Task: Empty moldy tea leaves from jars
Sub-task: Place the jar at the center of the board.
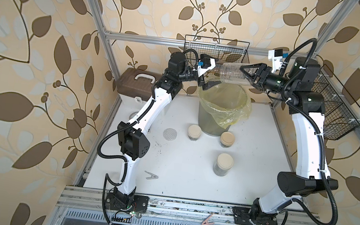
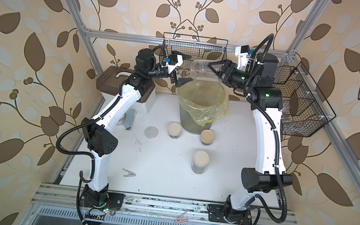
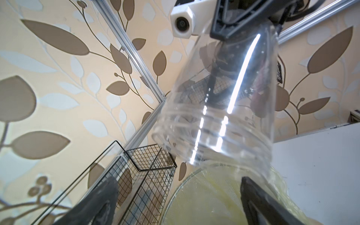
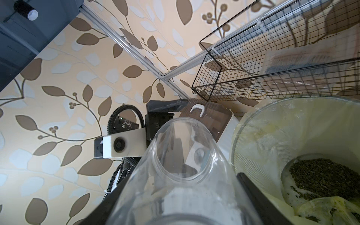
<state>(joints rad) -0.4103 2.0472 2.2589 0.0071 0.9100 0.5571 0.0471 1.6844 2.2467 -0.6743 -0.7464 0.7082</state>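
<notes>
My right gripper (image 1: 245, 75) (image 2: 214, 72) (image 4: 181, 198) is shut on a clear glass jar (image 1: 232, 74) (image 2: 202, 71) (image 3: 214, 109) (image 4: 181, 175). The jar has no lid, lies nearly level above the bin's far rim and looks empty. My left gripper (image 1: 211, 74) (image 2: 184, 69) (image 3: 179, 200) stands open just beyond its mouth, holding nothing. Moldy tea leaves (image 4: 319, 175) lie at the bottom of the yellow-lined grey bin (image 1: 210, 120) (image 2: 191, 118) (image 4: 235, 140). Three beige-lidded jars (image 1: 194, 132) (image 1: 227, 139) (image 1: 224, 164) stand on the table. A dotted lid (image 1: 170, 135) (image 2: 151, 132) lies flat beside them.
Black wire baskets hang on the back rail (image 1: 217, 50) and on the right rail (image 1: 339, 107). A brown box with a white handle (image 1: 136, 85) sits at the back left. A grey clip (image 1: 152, 175) lies on the table and a pink clip (image 1: 207, 222) on the front rail.
</notes>
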